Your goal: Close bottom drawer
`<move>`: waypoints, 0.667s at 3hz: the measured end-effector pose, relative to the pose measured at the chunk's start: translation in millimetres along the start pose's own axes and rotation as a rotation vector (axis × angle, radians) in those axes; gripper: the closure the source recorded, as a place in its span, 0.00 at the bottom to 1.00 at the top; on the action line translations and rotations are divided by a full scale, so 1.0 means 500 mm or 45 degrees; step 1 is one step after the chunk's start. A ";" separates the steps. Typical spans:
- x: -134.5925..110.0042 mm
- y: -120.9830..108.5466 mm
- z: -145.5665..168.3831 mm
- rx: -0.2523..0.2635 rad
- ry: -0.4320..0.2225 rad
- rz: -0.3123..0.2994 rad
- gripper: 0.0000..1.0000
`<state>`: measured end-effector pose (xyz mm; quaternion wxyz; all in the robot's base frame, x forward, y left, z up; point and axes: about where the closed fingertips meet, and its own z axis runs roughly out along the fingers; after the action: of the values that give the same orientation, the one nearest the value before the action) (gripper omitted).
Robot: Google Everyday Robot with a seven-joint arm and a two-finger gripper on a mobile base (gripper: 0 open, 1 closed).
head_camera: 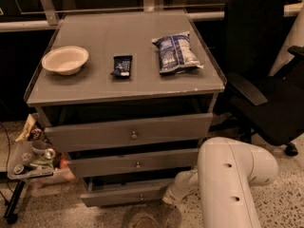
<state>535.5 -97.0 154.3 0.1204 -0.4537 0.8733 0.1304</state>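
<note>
Near right, your white arm (232,184) reaches low. The gripper (172,196) sits at the right end of the bottom drawer (126,194); open or closed, I cannot tell. The drawer juts out lowest, so push its front squarely toward the far cabinet (95,87).

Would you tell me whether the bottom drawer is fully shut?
No, the bottom drawer stands pulled out, a dark gap showing above its front, with the gripper at its right end.
</note>
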 end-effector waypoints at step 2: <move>0.000 0.000 0.000 0.000 0.000 0.000 0.00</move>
<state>535.4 -97.0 154.3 0.1203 -0.4538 0.8733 0.1305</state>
